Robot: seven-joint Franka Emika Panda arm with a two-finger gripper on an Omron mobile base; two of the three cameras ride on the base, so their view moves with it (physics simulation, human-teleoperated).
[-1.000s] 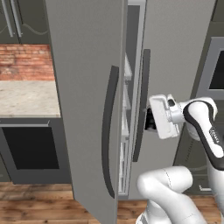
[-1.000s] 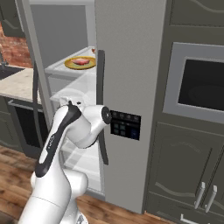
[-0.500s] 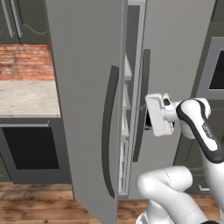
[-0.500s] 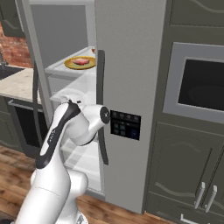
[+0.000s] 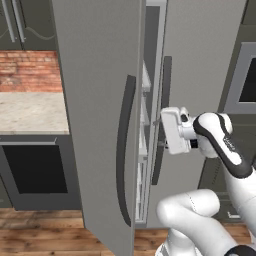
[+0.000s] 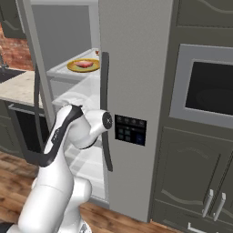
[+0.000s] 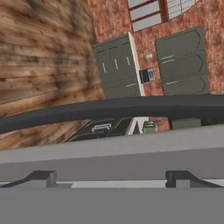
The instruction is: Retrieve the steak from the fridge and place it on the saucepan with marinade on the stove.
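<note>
Two dark fingertips (image 7: 43, 177) of mine stand spread as wide as they go, holding nothing; the gripper (image 7: 111, 178) faces the long curved handle (image 7: 113, 107), a smooth dark bar crossing my hand view just past the tips, with a flat grey door edge between it and me.

From the left base view my gripper (image 5: 161, 131) sits close against the right door's handle (image 5: 161, 120), at the narrow gap between the two doors of the fridge (image 5: 100, 100). Both doors are flat brushed grey steel with square edges; the left one stands swung out toward the base, its arched handle (image 5: 125, 150) on the near face.

From the right base view the opening shows clear glass shelves (image 6: 77, 93) with pale edges. On the upper shelf lies a round yellow plate (image 6: 73, 67), and the steak (image 6: 84, 64), a small flat pink slab, rests on it. That shelf is above my arm and well apart from my hand. Open room lies between the swung door and the closed one, with the dispenser panel (image 6: 130, 129) dark on the closed door's front.
</note>
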